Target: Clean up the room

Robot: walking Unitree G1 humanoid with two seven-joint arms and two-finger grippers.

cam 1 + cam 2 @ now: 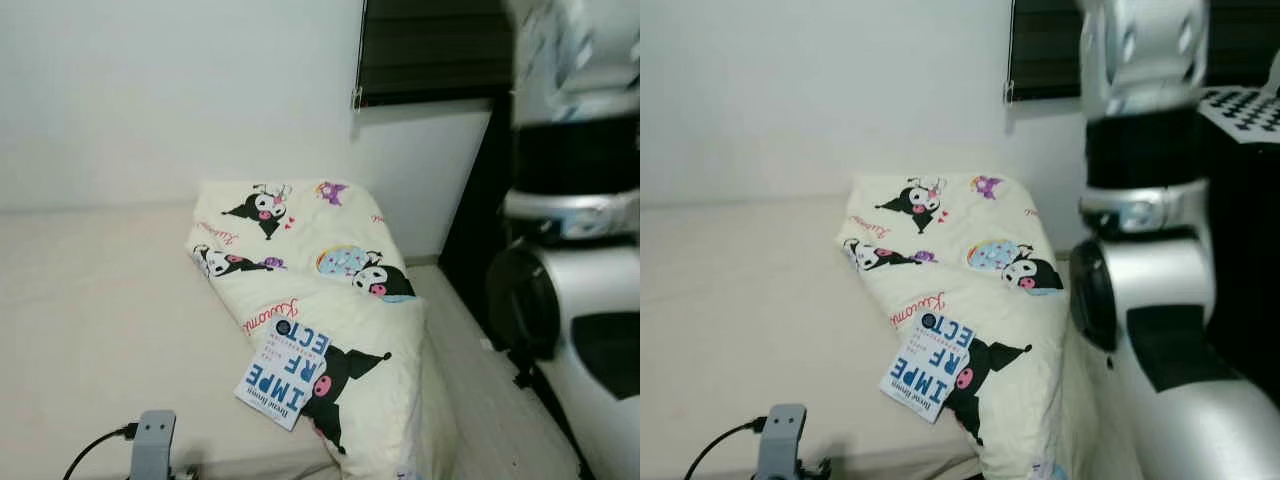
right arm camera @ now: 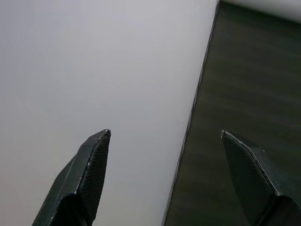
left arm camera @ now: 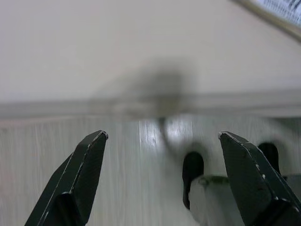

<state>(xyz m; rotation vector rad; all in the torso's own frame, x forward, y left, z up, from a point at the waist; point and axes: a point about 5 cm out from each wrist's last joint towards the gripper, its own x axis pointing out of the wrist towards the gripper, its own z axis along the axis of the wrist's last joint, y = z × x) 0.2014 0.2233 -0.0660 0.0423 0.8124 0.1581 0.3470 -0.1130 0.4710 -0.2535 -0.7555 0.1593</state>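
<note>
book [image 1: 283, 372] on quilt [image 1: 330, 290]; both grippers gaping

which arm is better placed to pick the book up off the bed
Left, probably. The book lies on the quilt at the bed's near edge, just beside the left wrist. The right arm is raised high; its open tool faces the wall.

I read the quilt [image 1: 330, 290] as soft, matt printed cloth, slightly puffy, on a bed [image 1: 90, 320] covered in plain matt beige fabric. The book [image 1: 284, 373] has a smooth paper cover with a faint sheen. My right arm [image 1: 1150, 260] is glossy silver plastic with black joints. The wall [image 1: 170, 90] is matt and smooth; the floor [image 3: 117, 160] shows a streaked, wood-like grain.
</note>
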